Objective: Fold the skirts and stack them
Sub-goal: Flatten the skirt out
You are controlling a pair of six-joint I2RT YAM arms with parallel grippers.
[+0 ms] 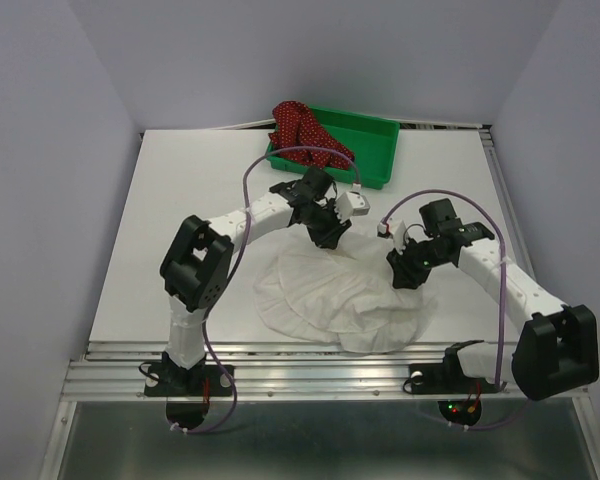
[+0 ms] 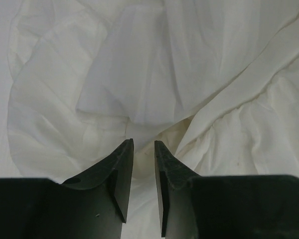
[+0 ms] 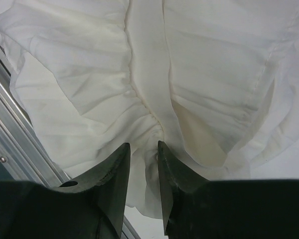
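Observation:
The white ruffled skirt lies spread on the table in front of the arms. My left gripper is at its far edge and my right gripper at its right edge. In the left wrist view, the gripper has its fingers nearly closed, with the white skirt lying in folds below them. In the right wrist view, the gripper is part open above the white skirt. The dark red dotted skirt lies crumpled in the left end of the green tray.
The green plastic tray stands at the back of the table, behind the left gripper. Aluminium rails run along the near table edge and also show in the right wrist view. Purple cables loop over both arms.

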